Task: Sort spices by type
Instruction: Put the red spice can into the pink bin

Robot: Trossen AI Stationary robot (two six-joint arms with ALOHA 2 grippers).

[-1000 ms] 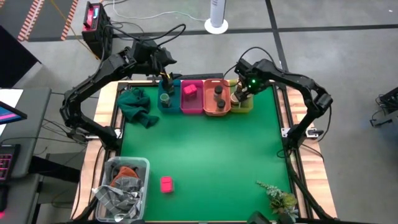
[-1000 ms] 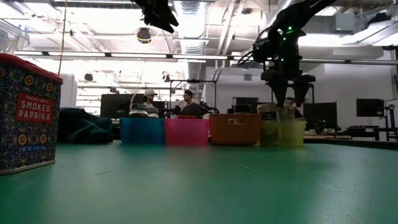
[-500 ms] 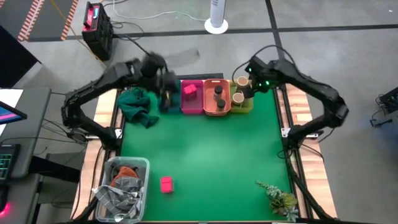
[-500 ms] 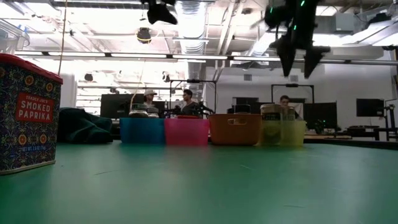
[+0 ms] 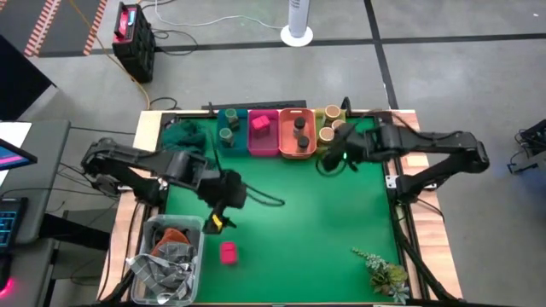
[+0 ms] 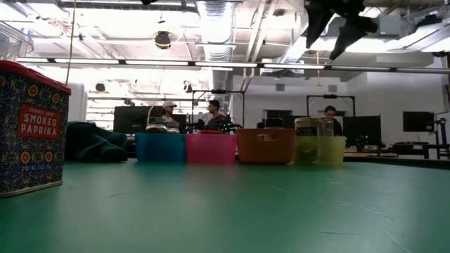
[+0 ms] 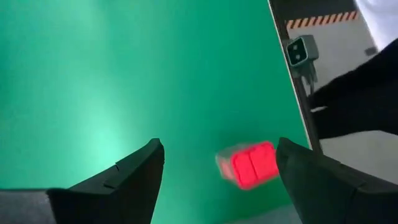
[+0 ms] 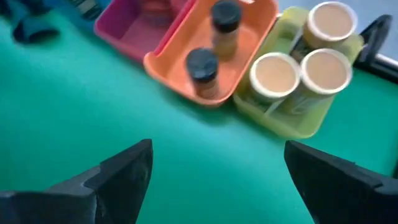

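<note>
Nearest us on the green counter (image 5: 290, 222) sits the last unsorted spice, a small pink rectangular box (image 5: 228, 252), near the left front beside a clear tub of grey cloths (image 5: 166, 256). In the low view it reads as a patterned smoked paprika tin (image 6: 29, 126), so we judge it stiff, light and somewhat slick; we would take it across its two flat sides, low enough that it cannot tip. Our left hand (image 5: 223, 209) hangs just beyond it, fingers spread wide and empty, the box showing between them in the wrist view. Farther off, our right hand (image 5: 334, 159) hovers wide and empty before the far row: blue bin (image 5: 229, 132), pink bin (image 5: 264, 132), orange bin (image 5: 297, 135) with dark-lidded glass jars (image 8: 203, 70), and yellow bin (image 5: 331, 136) with tan-lidded round jars (image 8: 274, 76).
</note>
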